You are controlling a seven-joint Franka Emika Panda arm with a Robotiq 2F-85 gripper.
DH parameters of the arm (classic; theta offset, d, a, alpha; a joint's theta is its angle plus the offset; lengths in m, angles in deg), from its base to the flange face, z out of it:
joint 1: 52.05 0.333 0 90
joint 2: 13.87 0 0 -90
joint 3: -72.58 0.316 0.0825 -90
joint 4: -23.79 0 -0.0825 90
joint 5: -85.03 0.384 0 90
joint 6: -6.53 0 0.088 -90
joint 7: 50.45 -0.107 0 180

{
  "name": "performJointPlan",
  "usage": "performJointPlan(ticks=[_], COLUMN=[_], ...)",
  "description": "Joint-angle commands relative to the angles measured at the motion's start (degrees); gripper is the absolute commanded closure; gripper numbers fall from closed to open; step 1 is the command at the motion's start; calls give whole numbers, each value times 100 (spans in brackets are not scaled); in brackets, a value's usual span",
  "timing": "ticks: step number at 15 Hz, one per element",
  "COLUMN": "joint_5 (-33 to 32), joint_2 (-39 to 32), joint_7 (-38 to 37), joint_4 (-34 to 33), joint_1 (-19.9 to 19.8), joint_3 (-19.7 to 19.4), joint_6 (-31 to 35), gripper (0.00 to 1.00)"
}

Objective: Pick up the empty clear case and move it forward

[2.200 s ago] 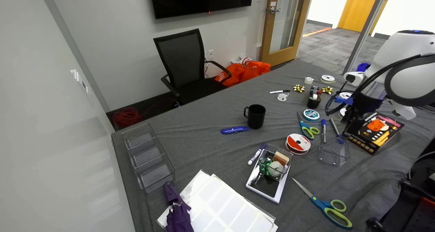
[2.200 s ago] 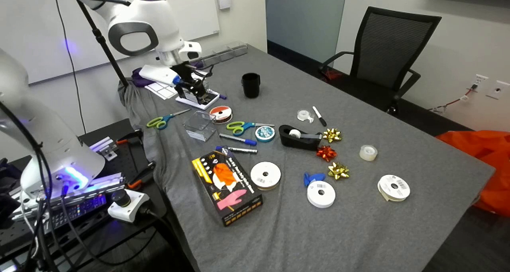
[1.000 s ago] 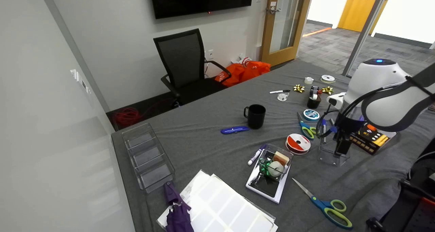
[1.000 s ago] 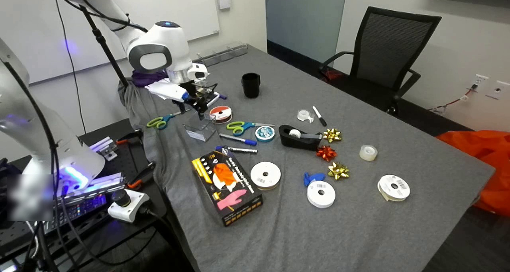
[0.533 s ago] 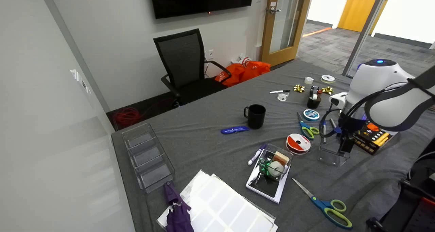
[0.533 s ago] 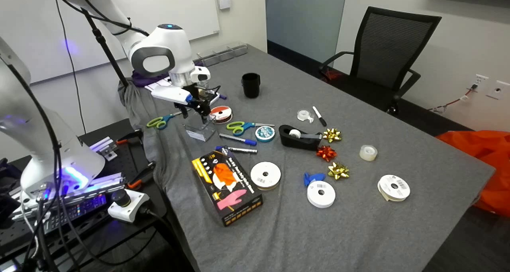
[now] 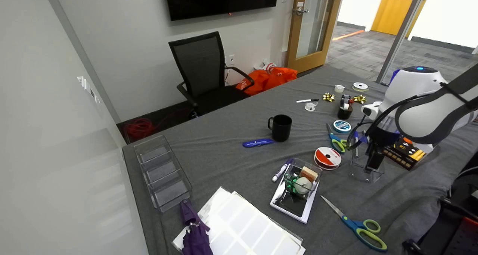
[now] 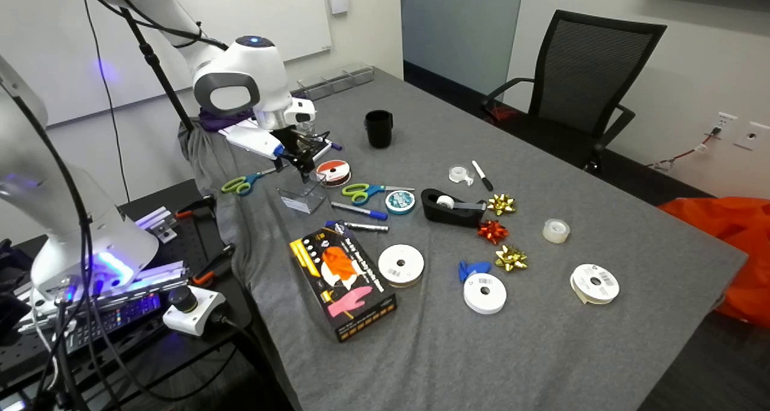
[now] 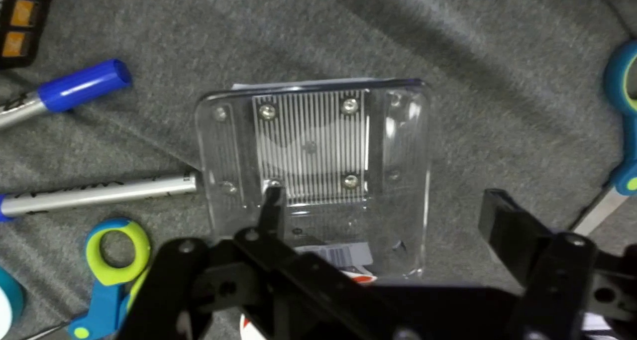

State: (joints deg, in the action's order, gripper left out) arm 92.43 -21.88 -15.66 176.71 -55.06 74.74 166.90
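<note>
The clear case [image 7: 360, 174] is a square, open-topped transparent plastic box standing on the grey table, with nothing visible inside. It also shows in an exterior view [image 8: 302, 200], with a whitish label on a side, and from above in the wrist view [image 9: 313, 141], with a striped patch in its floor. My gripper [image 9: 384, 195] is open above the case. One fingertip is over the case's inside and the other is beyond its right wall in the wrist view, apart from it. The gripper also shows in both exterior views [image 7: 370, 165] [image 8: 298, 169], partly covering the case.
A red-and-white ribbon spool [image 7: 327, 158], markers [image 8: 360, 211] and small scissors [image 8: 373, 191] lie close beside the case. Large scissors [image 7: 356, 225] lie on another side. A printed glove box [image 8: 343, 281], a filled clear holder [image 7: 301, 180] and a black mug [image 7: 281, 128] stand around.
My arm has come down from higher up to just over the clear case. In the last half second the gripper has shifted slightly sideways. The case has not moved.
</note>
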Motion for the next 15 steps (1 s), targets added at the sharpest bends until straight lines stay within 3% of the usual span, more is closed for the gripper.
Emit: performJointPlan(ticks=[1, 3, 4, 6, 8, 11, 15], joint_5=[328, 335, 301, 155, -90, -643, -920], joint_2=[-113, -206, -288, -686, -905, -1208, -1482], joint_7=[38, -68, -141, -393, -824, -1569, -2335], joint_4=[365, 612, 756, 630, 694, 685, 690], joint_1=[-30, 9, 16, -26, -27, 285, 1114], joint_3=[366, 548, 658, 897, 1072, 911, 498], joint_6=[581, 985, 1272, 1584, 1906, 2449, 3071], gripper=[0, 0, 24, 33, 49, 67, 94])
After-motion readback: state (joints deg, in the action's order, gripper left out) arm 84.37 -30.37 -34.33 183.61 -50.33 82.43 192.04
